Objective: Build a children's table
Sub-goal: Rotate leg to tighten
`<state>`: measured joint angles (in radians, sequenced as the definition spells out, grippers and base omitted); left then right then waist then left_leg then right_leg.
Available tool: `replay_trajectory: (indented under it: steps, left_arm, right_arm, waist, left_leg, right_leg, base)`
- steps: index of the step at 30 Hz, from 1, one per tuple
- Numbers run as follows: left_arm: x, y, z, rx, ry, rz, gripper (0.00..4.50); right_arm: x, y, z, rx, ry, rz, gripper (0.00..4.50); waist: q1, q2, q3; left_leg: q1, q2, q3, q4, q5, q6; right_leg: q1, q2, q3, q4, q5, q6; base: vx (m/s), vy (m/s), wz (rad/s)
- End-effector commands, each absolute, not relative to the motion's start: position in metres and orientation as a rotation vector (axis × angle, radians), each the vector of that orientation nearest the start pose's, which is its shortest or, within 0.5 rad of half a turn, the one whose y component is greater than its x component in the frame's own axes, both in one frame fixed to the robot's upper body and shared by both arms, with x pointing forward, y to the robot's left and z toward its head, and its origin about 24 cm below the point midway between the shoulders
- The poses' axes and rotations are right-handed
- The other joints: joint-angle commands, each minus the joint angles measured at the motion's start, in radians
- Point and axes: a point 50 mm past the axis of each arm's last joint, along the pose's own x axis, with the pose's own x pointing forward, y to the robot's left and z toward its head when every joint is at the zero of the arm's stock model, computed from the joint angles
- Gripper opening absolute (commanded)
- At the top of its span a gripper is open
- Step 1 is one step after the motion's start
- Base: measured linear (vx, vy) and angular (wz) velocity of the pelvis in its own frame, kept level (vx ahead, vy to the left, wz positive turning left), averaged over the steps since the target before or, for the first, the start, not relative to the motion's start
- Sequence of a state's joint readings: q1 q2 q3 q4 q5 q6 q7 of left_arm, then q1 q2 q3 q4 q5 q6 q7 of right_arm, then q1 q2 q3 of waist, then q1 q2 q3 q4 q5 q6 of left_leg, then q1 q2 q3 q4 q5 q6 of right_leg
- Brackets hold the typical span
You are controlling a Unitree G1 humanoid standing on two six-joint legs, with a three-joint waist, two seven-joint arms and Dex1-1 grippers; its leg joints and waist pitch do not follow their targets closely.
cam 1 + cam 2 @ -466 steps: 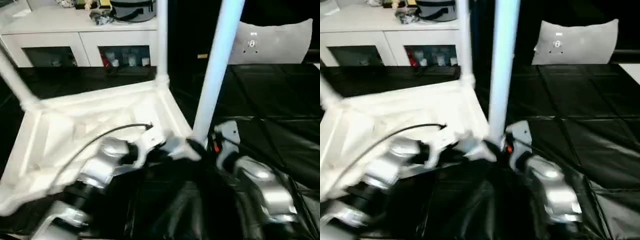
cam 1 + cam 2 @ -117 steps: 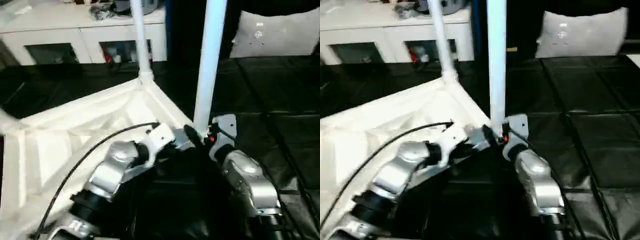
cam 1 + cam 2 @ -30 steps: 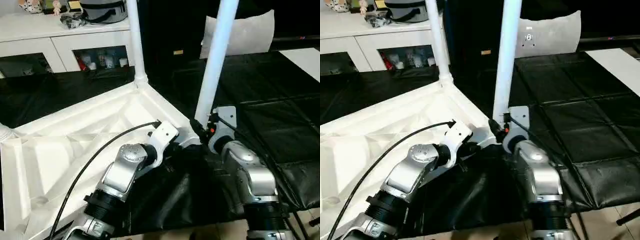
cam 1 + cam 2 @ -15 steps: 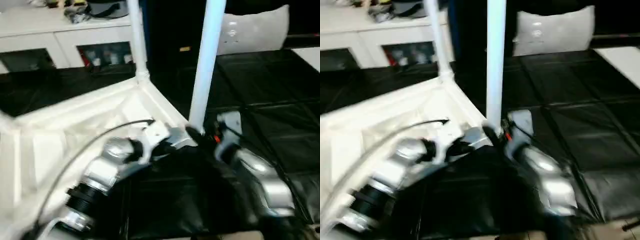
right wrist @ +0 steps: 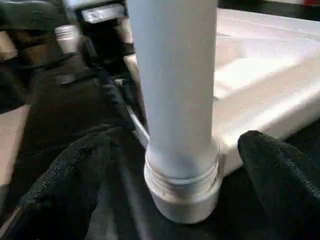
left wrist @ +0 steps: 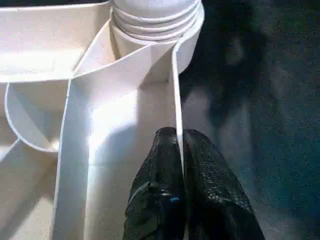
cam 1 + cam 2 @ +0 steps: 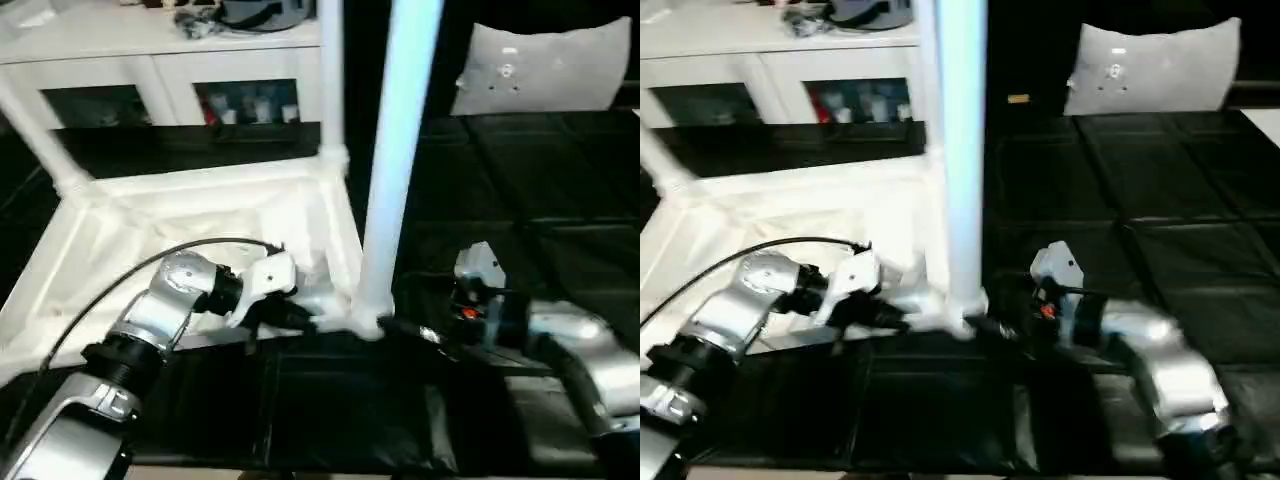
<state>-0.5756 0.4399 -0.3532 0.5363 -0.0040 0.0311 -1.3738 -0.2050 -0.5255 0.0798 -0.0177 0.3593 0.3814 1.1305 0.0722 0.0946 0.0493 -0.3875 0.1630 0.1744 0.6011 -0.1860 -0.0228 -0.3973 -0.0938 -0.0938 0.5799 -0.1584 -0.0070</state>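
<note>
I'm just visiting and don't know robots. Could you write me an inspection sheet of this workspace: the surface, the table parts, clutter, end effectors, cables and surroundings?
Surface: black padded mat under everything.
Job's things: the white table top lies upside down; three legs stand in its corner sockets, the near leg, a far leg and a left leg.
Clutter: nothing seen on the mat.
End effectors: the left end effector is pinched shut on the table top's rim; the right end effector is open, a finger either side of the near leg's base, not touching.
Cables: a black cable loops over the left forearm.
Surroundings: white cabinet with glass doors; grey-white cushion.
</note>
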Motion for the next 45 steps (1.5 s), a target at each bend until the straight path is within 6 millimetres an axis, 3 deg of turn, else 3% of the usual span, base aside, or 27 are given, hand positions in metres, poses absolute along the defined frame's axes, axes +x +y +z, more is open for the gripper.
replay_trajectory:
  steps: [1,3,6,10,13,16,26,35,37,38,40,42,45]
  left_arm:
    - [0.304,0.131,0.067,0.545,0.420,-1.643,0.00]
    - [0.304,0.129,0.067,0.556,0.426,-1.673,0.00]
    - [0.305,0.128,0.068,0.579,0.423,-1.704,0.00]
    - [0.306,0.127,0.069,0.598,0.424,-1.729,0.00]
    - [0.305,0.128,0.069,0.608,0.431,-1.760,0.00]
    - [0.304,0.128,0.068,0.610,0.436,-1.771,0.00]
    - [0.302,0.130,0.066,0.607,0.450,-1.792,0.00]
    - [0.299,0.131,0.063,0.561,0.453,-1.747,0.00]
    - [0.299,0.129,0.062,0.554,0.447,-1.708,0.00]
    - [0.299,0.128,0.061,0.544,0.448,-1.681,0.00]
    - [0.300,0.122,0.061,0.520,0.441,-1.620,0.00]
    - [0.300,0.113,0.062,0.461,0.418,-1.558,0.00]
    - [0.300,0.099,0.064,0.405,0.385,-1.494,0.00]
  right_arm:
    - [0.256,-0.170,0.083,-0.053,0.294,1.300,4.13]
    - [0.256,-0.170,0.082,-0.057,0.308,1.328,4.13]
    - [0.258,-0.170,0.081,-0.062,0.326,1.369,3.78]
    - [0.260,-0.169,0.082,-0.059,0.336,1.405,3.47]
    - [0.262,-0.167,0.082,-0.058,0.347,1.439,3.17]
    - [0.263,-0.166,0.082,-0.058,0.352,1.448,2.76]
    - [0.264,-0.163,0.078,-0.042,0.378,1.484,2.02]
    - [0.255,-0.157,0.076,0.025,0.388,1.491,1.93]
    - [0.254,-0.154,0.075,0.064,0.385,1.464,1.93]
    - [0.253,-0.151,0.075,0.089,0.378,1.439,1.93]
    - [0.252,-0.145,0.071,0.098,0.363,1.363,1.93]
    - [0.250,-0.136,0.068,0.115,0.347,1.299,1.93]
    - [0.250,-0.126,0.062,0.116,0.333,1.193,1.93]
  waist:
    - [0.006,-0.022,-0.069]
    - [0.016,-0.025,-0.068]
    - [0.024,-0.026,-0.069]
    - [0.032,-0.036,-0.069]
    - [0.037,-0.034,-0.068]
    - [0.039,-0.035,-0.066]
    - [0.038,-0.039,-0.061]
    - [0.037,-0.033,-0.060]
    - [0.037,-0.032,-0.058]
    - [0.037,-0.027,-0.056]
    - [0.033,-0.030,-0.052]
    - [0.025,-0.032,-0.047]
    - [0.005,-0.026,-0.037]
  left_leg:
    - [0.024,0.069,-0.018,-0.072,-0.223,0.076]
    - [0.022,0.073,-0.018,-0.073,-0.215,0.072]
    - [0.025,0.074,-0.017,-0.072,-0.205,0.068]
    - [0.020,0.071,-0.016,-0.070,-0.183,0.077]
    - [0.020,0.073,-0.016,-0.070,-0.172,0.082]
    - [0.020,0.074,-0.016,-0.071,-0.181,0.076]
    - [0.022,0.076,-0.018,-0.077,-0.215,0.058]
    - [0.022,0.077,-0.019,-0.080,-0.225,0.051]
    - [0.024,0.079,-0.020,-0.083,-0.252,0.039]
    - [0.025,0.078,-0.020,-0.084,-0.264,0.034]
    - [0.024,0.077,-0.023,-0.089,-0.292,0.018]
    - [0.032,0.073,-0.025,-0.091,-0.345,-0.010]
    - [0.033,0.069,-0.032,-0.095,-0.400,-0.027]
  right_leg:
    - [0.043,-0.069,0.052,-0.063,-0.295,-0.214]
    - [0.041,-0.071,0.053,-0.061,-0.293,-0.212]
    - [0.039,-0.071,0.054,-0.058,-0.280,-0.215]
    - [0.043,-0.073,0.054,-0.054,-0.252,-0.220]
    - [0.041,-0.073,0.054,-0.053,-0.257,-0.218]
    - [0.041,-0.074,0.054,-0.055,-0.262,-0.221]
    - [0.040,-0.074,0.055,-0.057,-0.289,-0.217]
    - [0.041,-0.073,0.055,-0.056,-0.269,-0.226]
    - [0.041,-0.074,0.056,-0.060,-0.299,-0.221]
    - [0.040,-0.075,0.057,-0.062,-0.312,-0.219]
    - [0.040,-0.075,0.056,-0.065,-0.349,-0.207]
    - [0.034,-0.077,0.056,-0.077,-0.448,-0.179]
    - [0.029,-0.077,0.052,-0.093,-0.554,-0.134]
  base:
    - [0.000,0.000,0.00]
    - [0.000,0.000,0.00]
    - [0.000,0.000,0.00]
    - [0.000,0.000,0.00]
    - [0.000,0.000,0.00]
    - [0.000,0.000,0.00]
    - [0.000,0.000,0.00]
    - [0.000,0.000,0.00]
    - [0.000,0.000,0.00]
    - [0.000,0.000,0.00]
    - [0.000,0.000,0.00]
    - [0.000,0.000,0.00]
    - [0.000,0.000,0.00]
